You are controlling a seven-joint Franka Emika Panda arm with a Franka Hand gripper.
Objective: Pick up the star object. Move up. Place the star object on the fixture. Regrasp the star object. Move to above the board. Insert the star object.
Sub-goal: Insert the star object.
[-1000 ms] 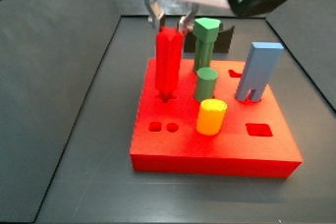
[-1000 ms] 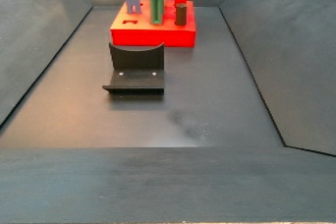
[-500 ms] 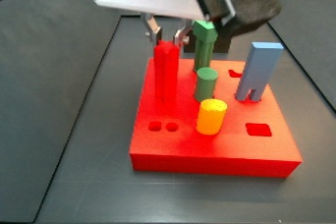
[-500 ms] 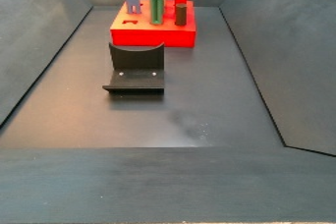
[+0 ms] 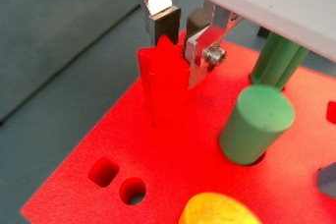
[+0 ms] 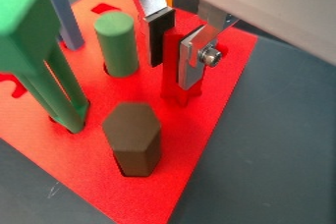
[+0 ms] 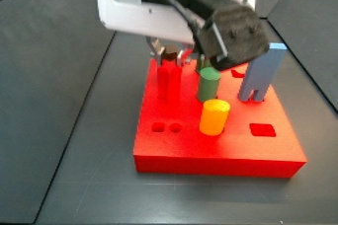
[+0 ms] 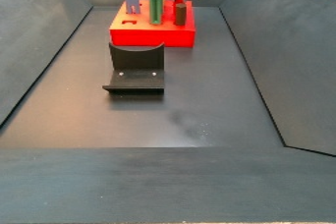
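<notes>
The star object [image 5: 157, 90] is a bright red ridged peg standing upright in the board [image 5: 92, 144], the thick red slab, near its far left corner. My gripper [image 5: 178, 43] is directly over it and shut on the peg's upper end. The silver fingers [image 6: 195, 56] press both sides of the star object [image 6: 175, 76]. In a side view the gripper [image 7: 166, 57] hangs low over the board [image 7: 218, 155], with the star object [image 7: 166, 83] below it. The fixture [image 8: 136, 69] lies on the floor in front of the board [image 8: 151, 38].
Other pegs stand in the board: a green cylinder [image 5: 260, 120], a yellow peg [image 7: 212, 116], a blue-grey block [image 7: 262, 71], a brown hexagonal peg [image 6: 132, 138] and a tall green hexagonal peg [image 6: 39, 56]. Small cut-outs [image 5: 116, 182] are open near the star object.
My gripper has come down with the star object. The peg has sunk lower into the board and now shows less height above the slab.
</notes>
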